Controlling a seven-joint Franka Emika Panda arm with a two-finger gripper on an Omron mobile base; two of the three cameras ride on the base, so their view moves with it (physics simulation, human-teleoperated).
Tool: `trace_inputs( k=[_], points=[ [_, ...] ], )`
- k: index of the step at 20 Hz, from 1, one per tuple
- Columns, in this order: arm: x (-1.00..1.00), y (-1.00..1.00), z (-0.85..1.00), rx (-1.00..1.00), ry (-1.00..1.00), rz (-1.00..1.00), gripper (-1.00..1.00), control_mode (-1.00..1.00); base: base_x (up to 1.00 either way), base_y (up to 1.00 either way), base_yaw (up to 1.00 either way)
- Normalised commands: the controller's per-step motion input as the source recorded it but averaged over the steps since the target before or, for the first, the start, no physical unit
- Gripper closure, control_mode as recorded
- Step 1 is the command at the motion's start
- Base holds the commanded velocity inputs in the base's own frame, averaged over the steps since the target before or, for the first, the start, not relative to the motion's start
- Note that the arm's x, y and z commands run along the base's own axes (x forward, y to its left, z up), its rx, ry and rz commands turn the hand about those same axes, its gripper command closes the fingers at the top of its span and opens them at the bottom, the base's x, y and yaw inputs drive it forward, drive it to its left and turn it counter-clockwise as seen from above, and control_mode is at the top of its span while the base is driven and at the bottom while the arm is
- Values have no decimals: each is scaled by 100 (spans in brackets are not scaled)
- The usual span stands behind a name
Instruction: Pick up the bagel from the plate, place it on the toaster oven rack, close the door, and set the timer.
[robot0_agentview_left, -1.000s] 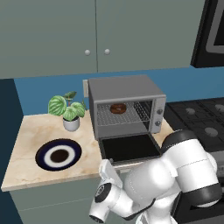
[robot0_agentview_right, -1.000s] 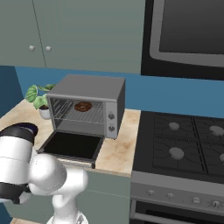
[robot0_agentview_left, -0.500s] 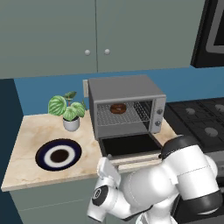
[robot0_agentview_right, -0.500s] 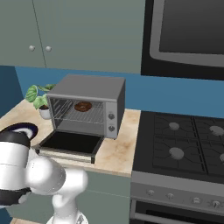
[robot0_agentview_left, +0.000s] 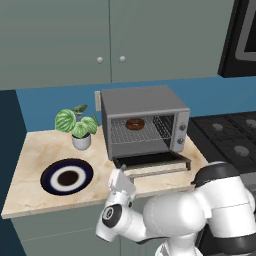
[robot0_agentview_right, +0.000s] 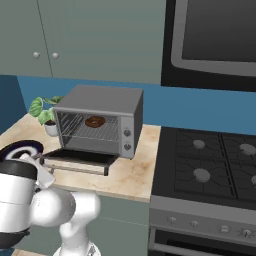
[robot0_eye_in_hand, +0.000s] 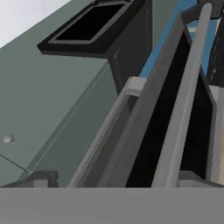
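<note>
Chocolate-brown ring bagel (robot0_agentview_left: 135, 124) on silver wire rack (robot0_agentview_left: 142, 131); drop-down glass door (robot0_agentview_left: 152, 161) open; hand view close on door (robot0_eye_in_hand: 175, 109); claw spread wide, empty, tips cut off.

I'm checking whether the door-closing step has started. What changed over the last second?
The arm has pushed up under the front edge of the door, and the gripper now sits just below its handle with open jaws, gripping nothing. The door itself has begun to lift from flat. The bagel stays on the toaster oven rack; the plate and potted plant haven't moved.
</note>
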Motion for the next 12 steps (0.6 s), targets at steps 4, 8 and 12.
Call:
trace_inputs(
  k=[4, 8, 12],
  points=[
    [16, 0, 77, 0, -4, 1, -100, -100, 0, 0, 0],
    [27, 0, 81, 0, 0, 4, -100, -100, 0, 0, 0],
    [45, 0, 86, 5, 1, 8, -100, -100, 0, 0, 0]
  ],
)
